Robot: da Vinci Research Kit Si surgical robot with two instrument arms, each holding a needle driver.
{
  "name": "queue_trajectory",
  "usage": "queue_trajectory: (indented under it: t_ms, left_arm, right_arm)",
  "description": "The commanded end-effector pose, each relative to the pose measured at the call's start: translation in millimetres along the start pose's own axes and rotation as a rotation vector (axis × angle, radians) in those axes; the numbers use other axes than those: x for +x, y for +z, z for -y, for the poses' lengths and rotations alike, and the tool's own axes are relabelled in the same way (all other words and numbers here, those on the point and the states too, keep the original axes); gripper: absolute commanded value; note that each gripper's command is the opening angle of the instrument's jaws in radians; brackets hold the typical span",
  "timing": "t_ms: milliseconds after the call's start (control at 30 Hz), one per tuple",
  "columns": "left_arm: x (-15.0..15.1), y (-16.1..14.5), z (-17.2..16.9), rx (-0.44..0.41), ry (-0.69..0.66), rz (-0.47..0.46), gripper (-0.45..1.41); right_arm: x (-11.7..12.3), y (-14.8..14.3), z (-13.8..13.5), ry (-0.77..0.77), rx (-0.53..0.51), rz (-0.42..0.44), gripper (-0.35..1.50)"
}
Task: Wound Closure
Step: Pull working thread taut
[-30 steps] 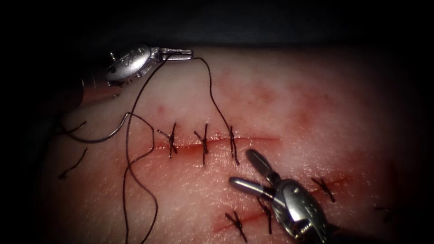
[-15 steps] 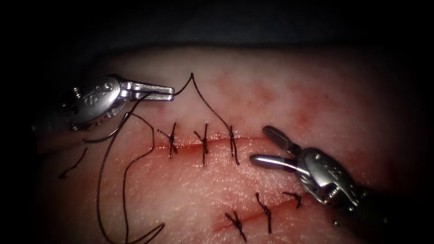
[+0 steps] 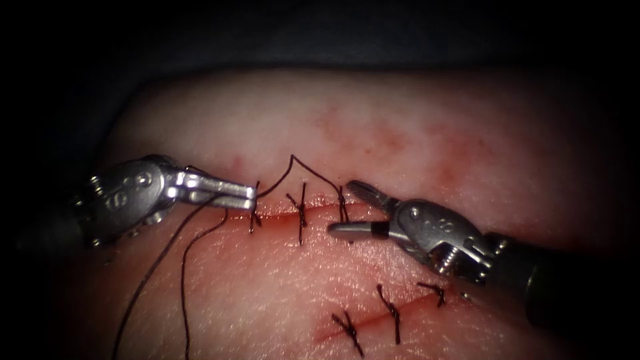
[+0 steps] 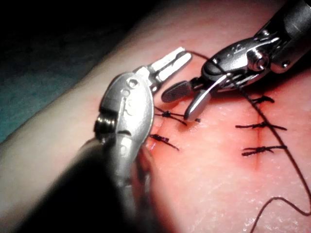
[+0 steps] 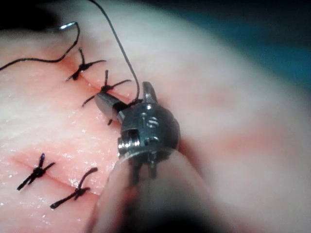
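Endoscope view: left tool grips thread — right tool agape.

Both tools above the sutured tissue.
The left tool had its jaws closed on the thread; the right tool hung just beside it, jaws apart, near the knotted stitches.

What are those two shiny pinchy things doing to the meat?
They are sewing up a cut in the tissue. The left tool has its jaws shut on the dark thread, which runs to a stitch on the cut. The right tool has its jaws open beside that stitch, holding nothing. The needle lies on the tissue.
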Motion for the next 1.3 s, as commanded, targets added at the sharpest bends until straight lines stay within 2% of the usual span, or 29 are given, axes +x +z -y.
queue_trajectory:
  t_ms: [33,167,300,533,733,1000,1300]
  left_arm:
    - [0.0,0.6,0.6,-0.001,0.004,-0.002,-0.45]
    - [0.8,1.0,0.1,-0.011,0.002,-0.011,-0.45]
    - [1.6,1.4,-0.4,-0.024,0.008,-0.025,-0.45]
    - [2.3,2.1,-1.1,-0.035,0.015,-0.037,-0.45]
    - [2.8,2.8,-1.4,-0.045,0.026,-0.051,-0.45]
    - [2.5,4.1,-1.9,-0.047,0.042,-0.056,-0.45]
    - [3.4,4.4,-2.9,-0.059,0.05,-0.059,-0.45]
  right_arm:
    - [1.2,0.7,0.1,-0.021,0.002,-0.006,1.26]
    - [2.3,0.2,0.4,-0.062,0.018,-0.012,1.24]
    - [3.1,1.0,0.5,-0.079,0.031,-0.024,1.26]
    - [2.2,3.5,0.6,-0.164,0.023,-0.042,1.24]
    - [2.2,4.4,1.4,-0.325,0.025,-0.065,1.24]
    - [3.6,4.6,2.7,-0.38,0.008,-0.124,1.19]
    - [3.1,6.1,3.0,-0.412,-0.004,-0.128,1.11]
